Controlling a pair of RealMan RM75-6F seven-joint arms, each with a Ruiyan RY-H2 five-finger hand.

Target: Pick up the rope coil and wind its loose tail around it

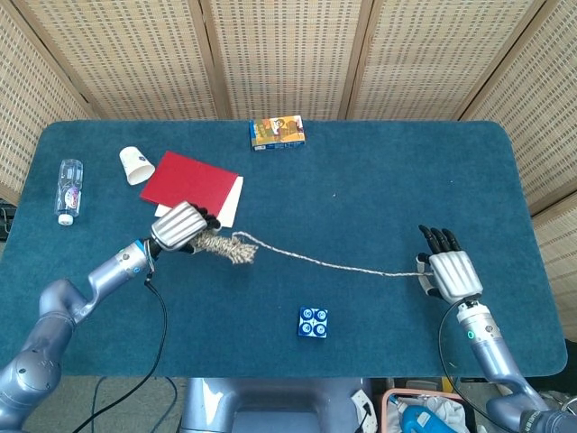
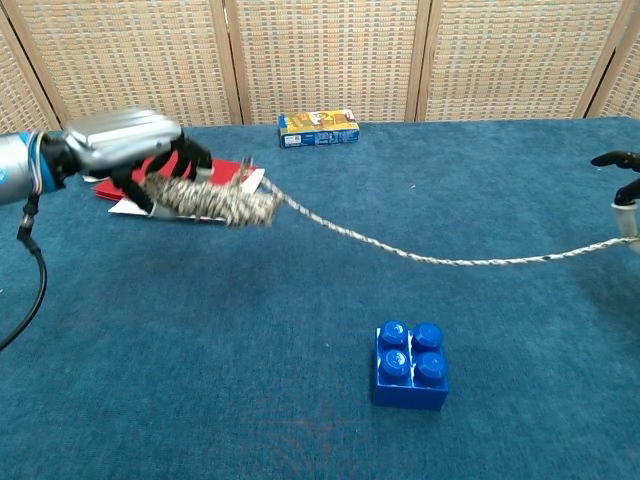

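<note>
While the small blue plastic building brick sits nearest on the blue felt tabletop, the loose speckled rope tail sags above it toward the right hand, which seems to pin its end; grip unclear. Left hand grasps the pale braided rope coil lifted off the tabletop, in front of the red flat folder. Best to keep the coil level and the tail lightly taut, clear of the brick.
</note>
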